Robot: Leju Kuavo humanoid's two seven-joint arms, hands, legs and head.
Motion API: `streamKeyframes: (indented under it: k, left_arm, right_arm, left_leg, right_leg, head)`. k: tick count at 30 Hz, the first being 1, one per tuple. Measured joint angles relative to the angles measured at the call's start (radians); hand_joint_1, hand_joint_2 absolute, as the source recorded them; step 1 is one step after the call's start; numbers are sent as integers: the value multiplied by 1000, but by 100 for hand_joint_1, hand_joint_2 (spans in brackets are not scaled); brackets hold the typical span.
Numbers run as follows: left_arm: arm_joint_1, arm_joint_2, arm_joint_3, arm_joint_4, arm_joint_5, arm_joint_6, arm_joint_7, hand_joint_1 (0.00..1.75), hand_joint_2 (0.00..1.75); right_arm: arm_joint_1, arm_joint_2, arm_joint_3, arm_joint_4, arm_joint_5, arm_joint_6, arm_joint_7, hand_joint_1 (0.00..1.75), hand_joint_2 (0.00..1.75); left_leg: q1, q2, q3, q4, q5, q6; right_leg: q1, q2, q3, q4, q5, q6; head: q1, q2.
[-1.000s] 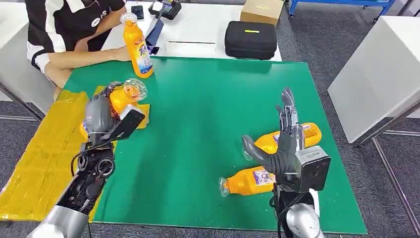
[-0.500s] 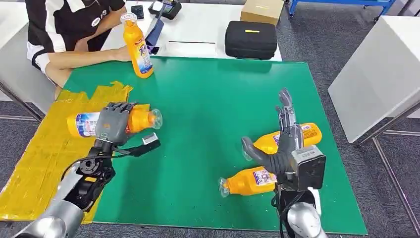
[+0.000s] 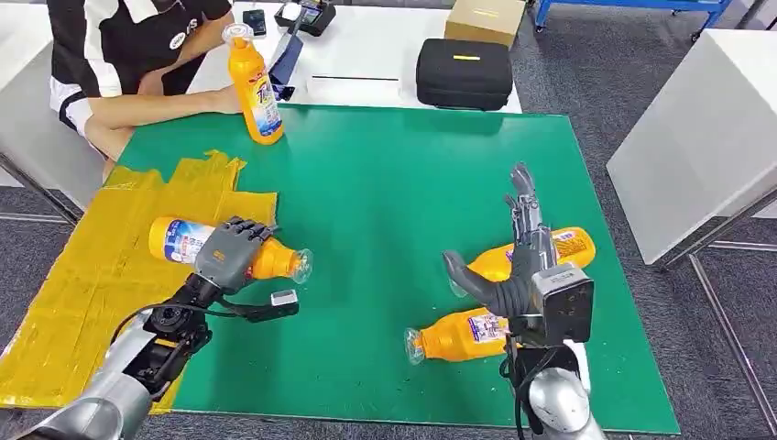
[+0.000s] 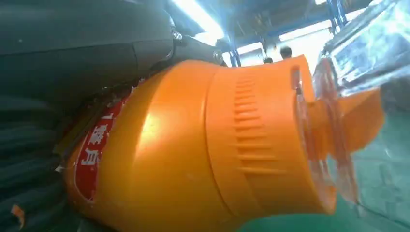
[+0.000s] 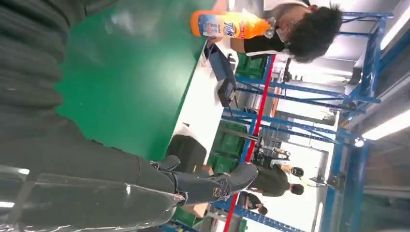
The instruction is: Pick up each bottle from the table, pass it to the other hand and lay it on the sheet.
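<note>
My left hand (image 3: 229,257) grips an orange bottle (image 3: 179,243) that lies level, its base over the yellow sheet (image 3: 82,293) and its clear cap over the green mat (image 3: 385,183). The left wrist view has this bottle (image 4: 193,145) close up against the dark fingers (image 4: 34,159). My right hand (image 3: 522,266) stands open with its fingers stretched out, high above two orange bottles lying on the mat: one (image 3: 573,246) behind it and one (image 3: 458,335) in front. The right hand's fingers (image 5: 208,186) hold nothing.
A fourth orange bottle (image 3: 255,87) stands upright at the mat's far left edge, beside a seated person's forearm (image 3: 156,108); the right wrist view has this bottle (image 5: 227,24) too. Behind the mat lie a black case (image 3: 464,73) and a cardboard box (image 3: 486,18).
My left hand has turned the bottle from cap-forward to lying level and brought it down and slightly right over the sheet's edge. The right hand has barely moved.
</note>
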Motion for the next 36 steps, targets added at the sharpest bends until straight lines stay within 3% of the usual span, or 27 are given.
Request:
streamKeyframes:
  k: [3, 4, 18, 27, 30, 36]
  left_arm:
    - [-11, -1, -16, 31, -15, -87, 18, 16, 175]
    - [-11, -2, -22, 40, -19, -109, 27, 0, 0]
    - [-36, -11, -39, 71, 27, -232, 19, 0, 0]
    - [-23, -34, -33, 23, 153, -121, -41, 0, 0]
    - [23, -42, -3, -113, 289, -48, -83, 0, 0]
    - [108, -48, 35, -482, 487, -104, -105, 0, 0]
  right_arm:
    - [0, 0, 0, 0, 8, 12, 7, 0, 175]
    - [0, 0, 0, 0, 13, 15, 10, 0, 175]
    - [4, 6, -3, 1, 55, 43, 40, 0, 175]
    - [5, 31, -19, -11, 67, 59, 43, 0, 175]
    - [5, 34, -27, -16, 90, 51, 46, 0, 175]
    - [5, 34, -35, -16, 105, 15, 38, 0, 175]
  left_leg:
    - [0, 0, 0, 0, 0, 0]
    - [0, 0, 0, 0, 0, 0]
    - [0, 0, 1, 0, 0, 0]
    - [0, 0, 0, 0, 0, 0]
    - [0, 0, 0, 0, 0, 0]
    - [0, -1, 0, 0, 0, 0]
  right_leg:
    - [0, 0, 0, 0, 0, 0]
    - [0, 0, 0, 0, 0, 0]
    - [0, 0, 0, 0, 0, 0]
    - [0, 0, 0, 0, 0, 0]
    - [0, 0, 0, 0, 0, 0]
    - [0, 0, 0, 0, 0, 0]
  head:
    - [0, 0]
    - [0, 0]
    - [0, 0]
    - [0, 0]
    - [0, 0]
    - [0, 0]
